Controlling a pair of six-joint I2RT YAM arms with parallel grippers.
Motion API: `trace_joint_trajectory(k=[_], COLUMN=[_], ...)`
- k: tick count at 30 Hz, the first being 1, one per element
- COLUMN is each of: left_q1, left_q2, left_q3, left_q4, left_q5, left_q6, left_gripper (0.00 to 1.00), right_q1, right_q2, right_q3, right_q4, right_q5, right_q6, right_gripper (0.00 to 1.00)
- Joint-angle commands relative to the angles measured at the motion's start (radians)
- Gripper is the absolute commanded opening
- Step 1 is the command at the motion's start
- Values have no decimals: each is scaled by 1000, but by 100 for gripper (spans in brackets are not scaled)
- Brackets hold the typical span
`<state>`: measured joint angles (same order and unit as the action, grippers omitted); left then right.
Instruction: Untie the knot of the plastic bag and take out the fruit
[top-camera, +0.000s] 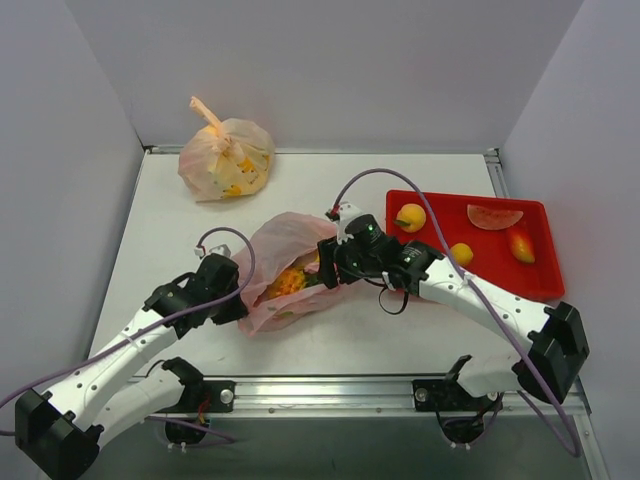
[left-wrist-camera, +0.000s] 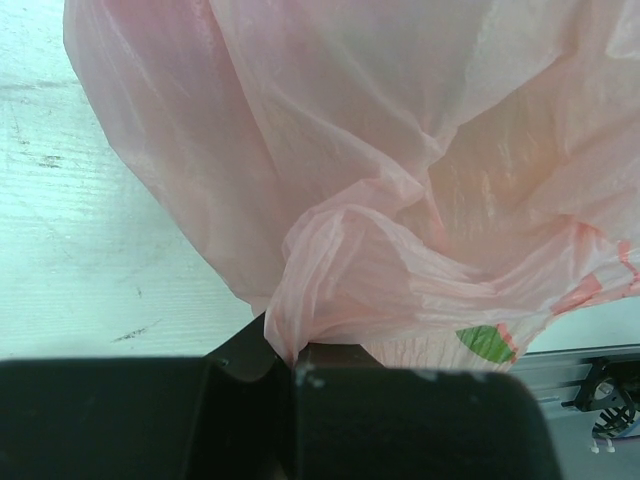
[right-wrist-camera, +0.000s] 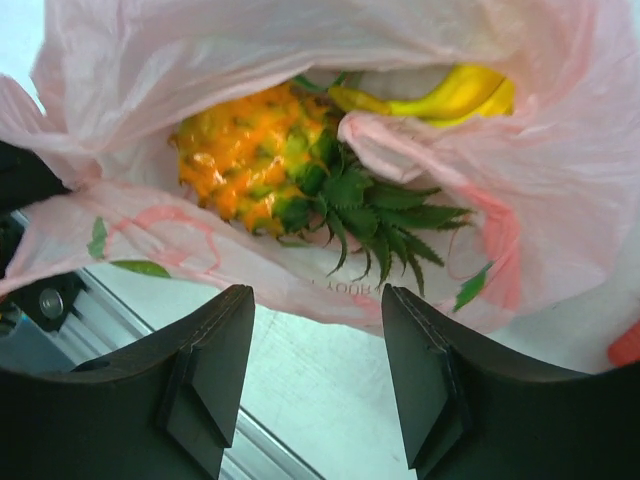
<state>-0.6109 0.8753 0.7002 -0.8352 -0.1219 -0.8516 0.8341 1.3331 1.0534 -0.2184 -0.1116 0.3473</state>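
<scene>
Right wrist view: right gripper (right-wrist-camera: 318, 295) spread wide, empty; pineapple (right-wrist-camera: 262, 150) and banana (right-wrist-camera: 452, 95) just beyond, inside open plastic bag (right-wrist-camera: 150, 60) | left wrist view only: left gripper (left-wrist-camera: 293, 368) pinched tight on a bag fold.

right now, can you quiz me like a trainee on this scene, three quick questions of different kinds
1. True or false: the right tool is open in front of the plastic bag's mouth.
2. Which fruit shows a leafy green crown in the bag's opening? A pineapple, B apple, C grapes.
3. Fill in: the left tool is shut on the ___.
Key: 1 true; 2 A; 3 plastic bag.
</scene>
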Motion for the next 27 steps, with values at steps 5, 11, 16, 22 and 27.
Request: trace_joint_trajectory(k=[5, 11, 16, 22, 27], left_q1=[-9, -10, -12, -12, -12], left_q2=[-4, 2, 4, 2, 8], left_q3=[38, 36, 36, 30, 50], left_q4=[7, 13, 16, 16, 16], left_q5=[7, 5, 16, 10, 4], left_q6=[-3, -1, 0, -3, -3], left_gripper=[0, 0, 0, 0, 0], right_q1=[28, 37, 65, 83, 82], right_q2=[145, 204, 115, 6, 121], right_q3=[-64, -49, 16, 175, 255], right_q4=[-194, -274, -311, -312, -303], right_q5=[-201, -267, -180, -44, 62], right_q6=[-31, -68, -70, -83, -99], right_gripper=[46, 41, 39, 48, 52])
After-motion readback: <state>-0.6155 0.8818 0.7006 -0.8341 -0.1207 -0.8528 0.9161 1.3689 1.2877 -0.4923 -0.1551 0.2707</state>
